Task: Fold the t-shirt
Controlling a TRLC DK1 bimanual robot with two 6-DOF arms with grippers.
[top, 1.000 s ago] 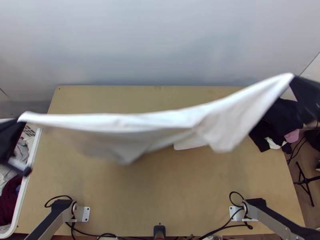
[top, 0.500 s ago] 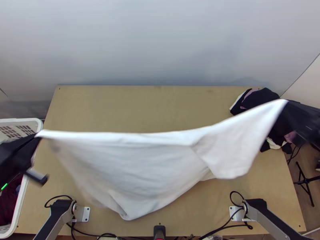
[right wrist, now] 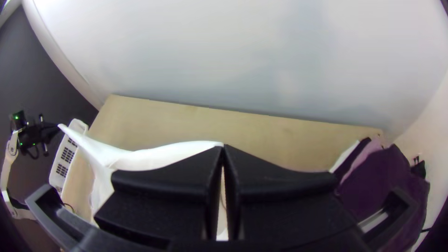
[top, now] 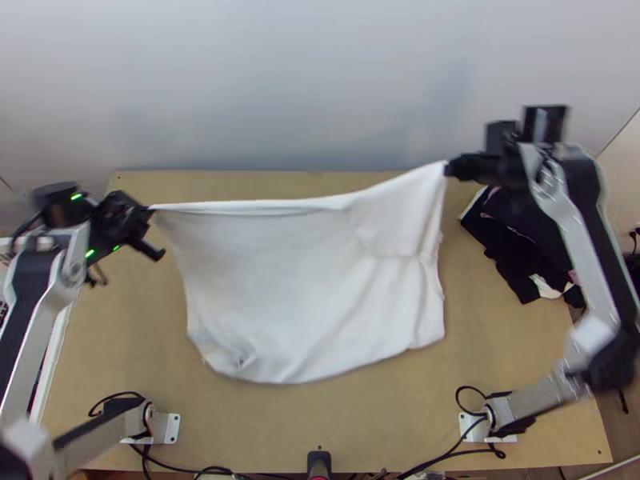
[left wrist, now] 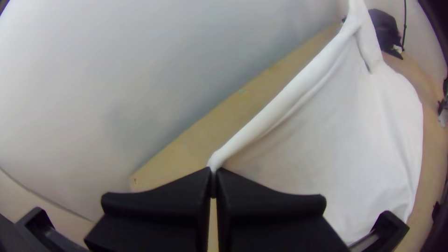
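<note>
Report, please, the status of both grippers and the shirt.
Left gripper: shut on one corner. Right gripper: shut on another corner. White shirt: stretched between them, draped toward bases. Dark clothes: beside it, right side.

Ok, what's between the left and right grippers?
The white t-shirt. In the top view its far edge runs from the left gripper across to the right gripper, with the rest of the cloth spread toward the table's near side.

White t-shirt (top: pixel 296 280), light-wood table (top: pixel 240 432)
</note>
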